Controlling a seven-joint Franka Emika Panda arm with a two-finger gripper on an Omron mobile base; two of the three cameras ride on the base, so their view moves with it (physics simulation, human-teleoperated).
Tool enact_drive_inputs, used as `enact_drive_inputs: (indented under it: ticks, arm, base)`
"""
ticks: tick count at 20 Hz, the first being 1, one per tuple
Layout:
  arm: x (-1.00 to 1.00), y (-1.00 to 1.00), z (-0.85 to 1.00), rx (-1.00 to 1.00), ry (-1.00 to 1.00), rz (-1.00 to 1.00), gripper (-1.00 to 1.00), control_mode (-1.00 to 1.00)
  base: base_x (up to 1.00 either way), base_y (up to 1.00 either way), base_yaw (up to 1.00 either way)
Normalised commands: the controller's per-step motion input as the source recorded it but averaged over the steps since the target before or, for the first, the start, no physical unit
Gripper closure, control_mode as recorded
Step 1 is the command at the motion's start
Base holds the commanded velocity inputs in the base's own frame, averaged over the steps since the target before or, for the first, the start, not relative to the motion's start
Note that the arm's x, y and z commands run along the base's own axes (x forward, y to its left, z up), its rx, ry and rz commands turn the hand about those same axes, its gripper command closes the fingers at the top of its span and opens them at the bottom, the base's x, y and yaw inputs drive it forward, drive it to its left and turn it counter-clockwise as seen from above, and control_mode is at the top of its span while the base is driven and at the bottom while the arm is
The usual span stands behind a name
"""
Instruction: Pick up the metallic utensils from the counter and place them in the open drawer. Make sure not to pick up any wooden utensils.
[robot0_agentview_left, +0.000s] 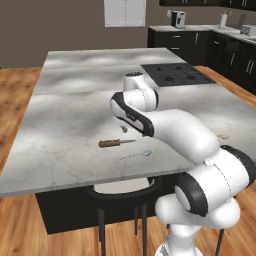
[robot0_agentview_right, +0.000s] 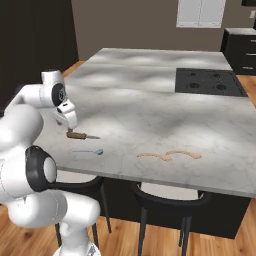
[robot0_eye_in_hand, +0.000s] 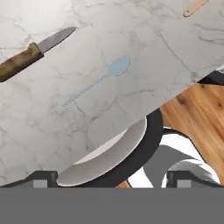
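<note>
Spoon (robot0_eye_in_hand: 99, 79) and knife (robot0_eye_in_hand: 33, 54) lie flat, just apart, near the front edge of the marbled counter (robot0_agentview_left: 75, 115), the knife at about ten o'clock of the spoon in the hand view. The gripper (robot0_agentview_right: 69, 121) hangs high near the counter's front edge, jaws spread wide and empty. Two wooden utensils (robot0_agentview_right: 170, 155) lie close together at three o'clock in the right base view, a black cooktop (robot0_agentview_right: 210, 81) farther back.

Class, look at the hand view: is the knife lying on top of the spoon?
No. The knife and the spoon lie apart on the counter, with bare marble between them.
</note>
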Motion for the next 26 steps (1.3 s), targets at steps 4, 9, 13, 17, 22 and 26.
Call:
enact_drive_inputs:
  ticks: [4,9,13,17,22,26]
  arm:
    - [0.22,-0.27,-0.26,0.10,0.22,-0.43,-1.00,-1.00]
    - [0.01,-0.41,-0.20,0.06,0.13,-0.22,-1.00,-1.00]
    - [0.00,-0.16,-0.23,0.00,0.00,0.02,-1.00,-1.00]
    - [0.00,-0.14,-0.36,0.00,0.00,0.05,-1.00,-1.00]
    - [0.00,-0.05,-0.55,0.00,-0.01,0.04,-1.00,-1.00]
    - [0.07,0.00,-0.68,0.00,-0.02,0.01,-1.00,-1.00]
  base:
    - [0.00,0.00,0.00]
    - [0.00,0.00,0.00]
    - [0.00,0.00,0.00]
    - [0.00,0.00,0.00]
    - [0.00,0.00,0.00]
    - [0.00,0.00,0.00]
